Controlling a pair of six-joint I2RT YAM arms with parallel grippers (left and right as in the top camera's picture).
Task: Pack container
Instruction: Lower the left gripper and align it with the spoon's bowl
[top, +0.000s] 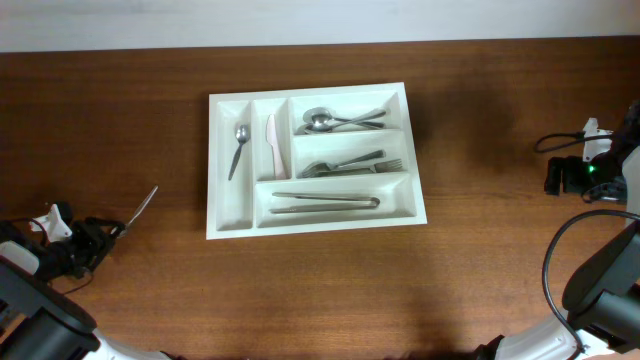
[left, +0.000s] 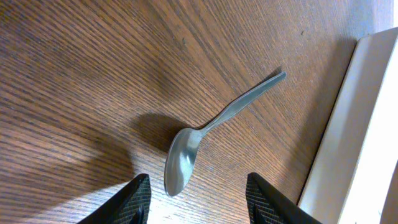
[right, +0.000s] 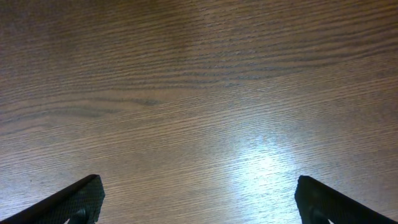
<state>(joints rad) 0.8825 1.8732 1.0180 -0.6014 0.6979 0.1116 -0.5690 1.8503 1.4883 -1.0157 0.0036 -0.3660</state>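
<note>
a: where's the container (top: 222, 210)?
b: mid-counter, already holding cutlery; one spoon (left: 214, 122) lies outside it, on the counter (top: 480, 250) near its left wall.
a: and the left fingers (left: 138, 198)?
b: parted, straddling the spoon's bowl without touching it; lined up for a pinch, i'd judge.
a: the right fingers (right: 74, 199)?
b: spread wide over bare wood, holding nothing; probably parked aside so the left can work.
</note>
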